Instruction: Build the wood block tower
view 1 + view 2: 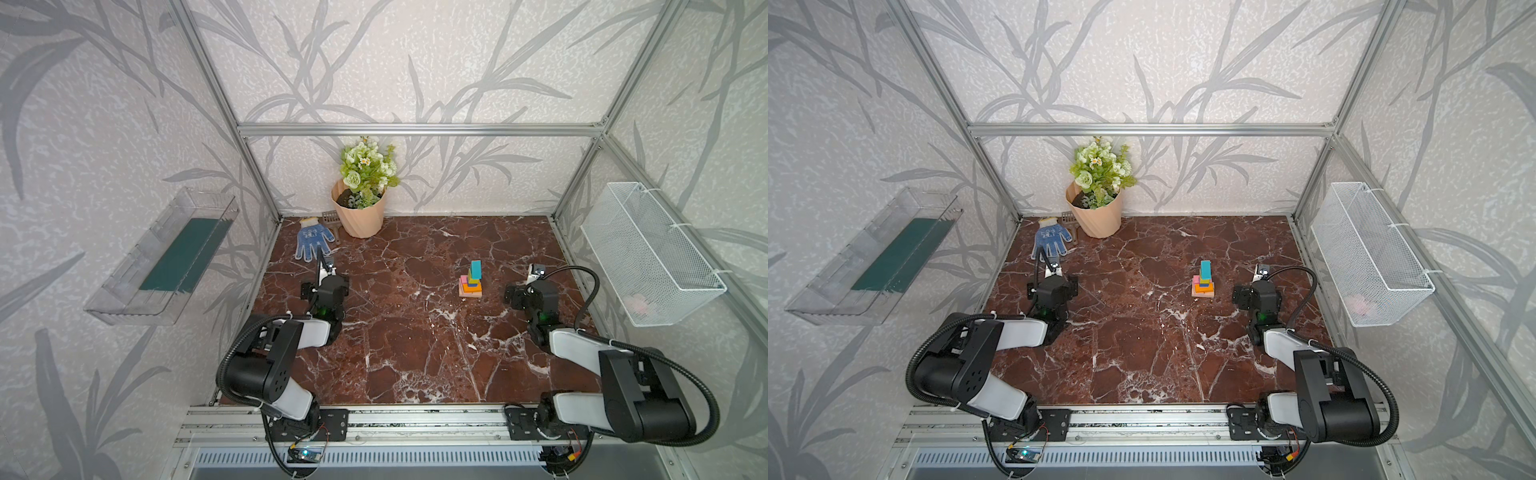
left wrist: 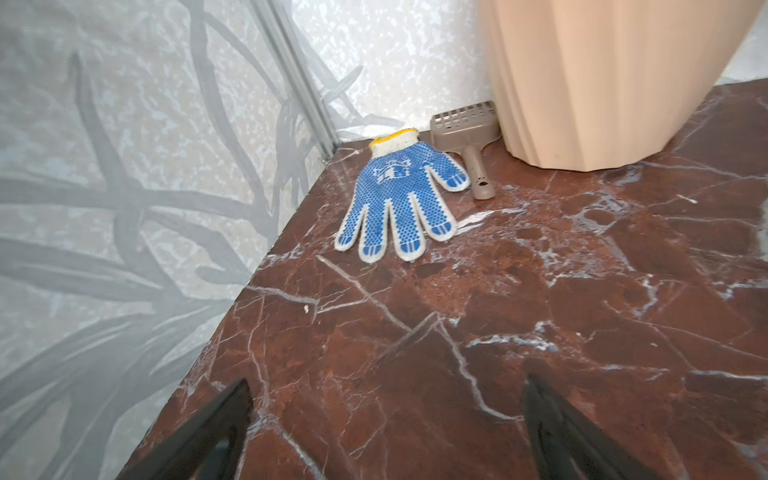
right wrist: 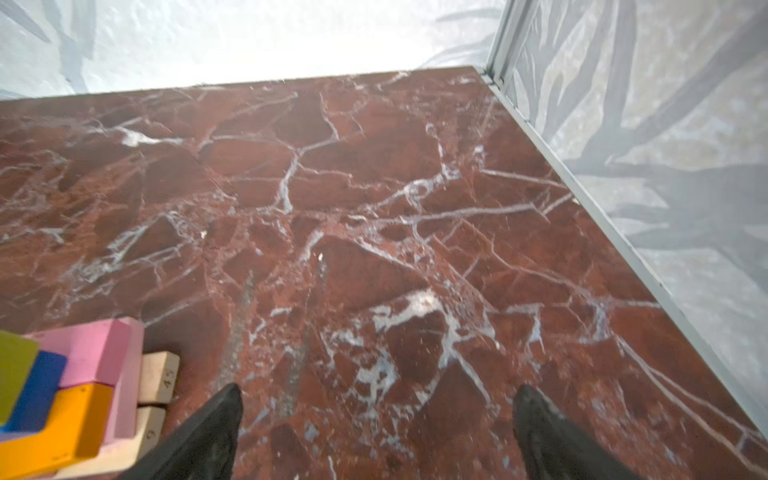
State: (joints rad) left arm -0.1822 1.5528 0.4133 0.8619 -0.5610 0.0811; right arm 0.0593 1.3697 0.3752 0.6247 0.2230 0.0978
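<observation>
A knitted, blue-dotted glove [image 2: 399, 195] lies flat on the veined red marble table [image 1: 395, 332] before the left gripper [image 2: 386, 380], its tapered black jaws spread, empty. Right of centre stands the stepped tower [image 1: 471, 280] of smooth painted blocks [image 3: 87, 357], beside the right gripper [image 3: 379, 386], likewise spread and empty.

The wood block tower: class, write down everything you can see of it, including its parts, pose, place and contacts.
The tower is a small stepped stack of painted wooden blocks, standing upright on the red marble table, right of centre. Plain wood bars with printed numbers form the base. Pink blocks lie on them, then an orange block, a blue block and a yellow-green block. A teal block tops it. Only the table touches it.
</observation>
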